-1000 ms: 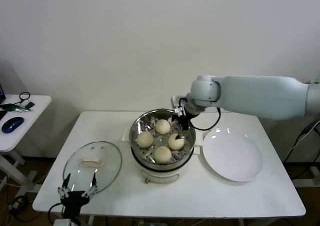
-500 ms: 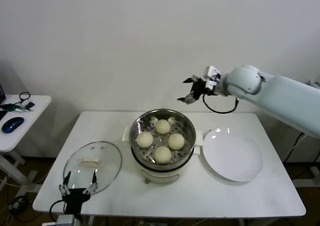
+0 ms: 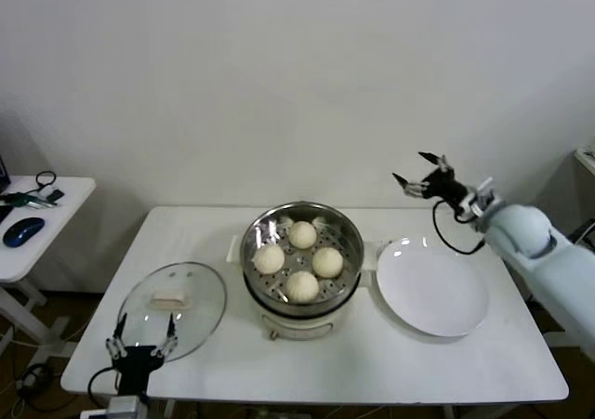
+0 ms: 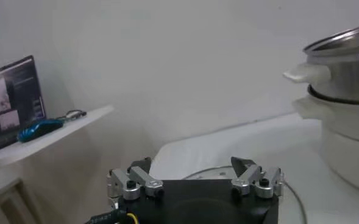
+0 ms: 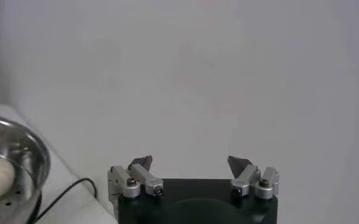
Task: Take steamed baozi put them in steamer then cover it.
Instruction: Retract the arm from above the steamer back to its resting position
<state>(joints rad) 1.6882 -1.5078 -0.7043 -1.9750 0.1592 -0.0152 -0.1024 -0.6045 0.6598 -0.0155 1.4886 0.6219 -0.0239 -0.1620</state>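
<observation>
All four steamed baozi [image 3: 298,260] sit on the perforated tray inside the steamer [image 3: 299,296], spaced in a rough diamond so none is stacked on another; loading looks finished, judging by the white plate [image 3: 432,288] just to the right of the steamer, which lies bare

The cover [image 3: 173,307] lies flat on the table [image 3: 372,354] to the left of the steamer, near the front edge, handle up, which leaves its cream grip easy to take from above

The right gripper [image 3: 423,179] hangs in the air, up and to the right of the steamer, above the plate's far side, fingers spread and holding nothing; its wrist camera shows the steamer's rim and one bun only at the picture's edge, so it is well clear of the pot

The left gripper [image 3: 139,349] waits low at the table's front edge, left of the steamer and just at the near rim of the cover, its fingers [image 4: 133,180] parted and empty. It is placed well for the remaining step: reach over the glass, close on the handle, lift the cover and set it on the steamer. The glass is smooth, so the handle is the only sound hold
</observation>
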